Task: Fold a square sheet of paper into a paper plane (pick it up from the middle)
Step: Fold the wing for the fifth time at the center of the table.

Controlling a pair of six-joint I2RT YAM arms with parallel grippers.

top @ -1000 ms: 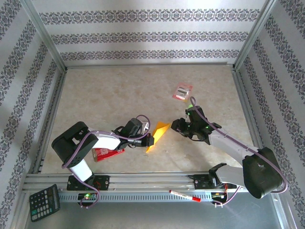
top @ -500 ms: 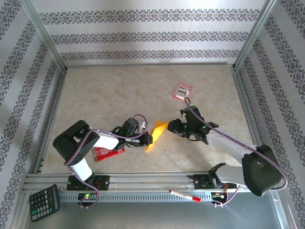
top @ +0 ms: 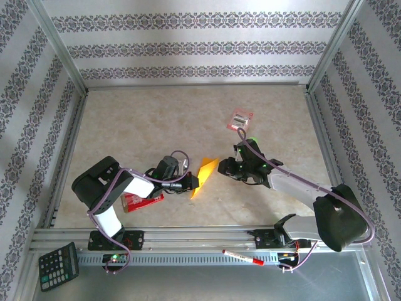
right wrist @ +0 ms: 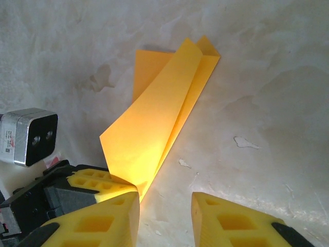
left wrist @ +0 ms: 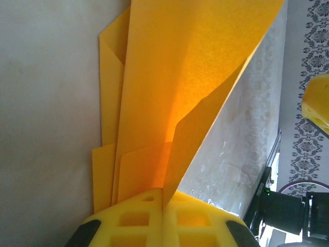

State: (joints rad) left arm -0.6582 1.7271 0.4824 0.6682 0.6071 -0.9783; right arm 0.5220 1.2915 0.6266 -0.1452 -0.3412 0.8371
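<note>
One paper plane [top: 205, 176], partly folded from orange-yellow paper, is seen near the middle of the desk [top: 138, 125], between the two tools. Its long, narrow shape is laid slantwise, with several layers counted along the crease and one broad flap raised off the surface. The near end of it is pinched by the left tool [left wrist: 163, 205], whose yellow fingers are pressed flat together on the paper's edge. The right tool [right wrist: 164, 203] is held low just beside the other end, with its two fingers parted by a narrow gap and nothing gripped between them; the tip of the plane is seen close against the inner edge of one finger, though whether it is touched cannot be told.

Five other things are counted. One red packet [top: 141, 202] is lain on the desk under the left arm, partly covered by it. One small pink-and-white packet [top: 239, 120] is placed beyond the right arm, well apart from the plane, and one green thing is partly hidden under that arm. One black calculator [top: 57, 266] is set off the desk at the near left corner, and one red marker [top: 242, 257] is lain on the rail by the right arm's base. The space around the plane is crowded by the two tools alone.
</note>
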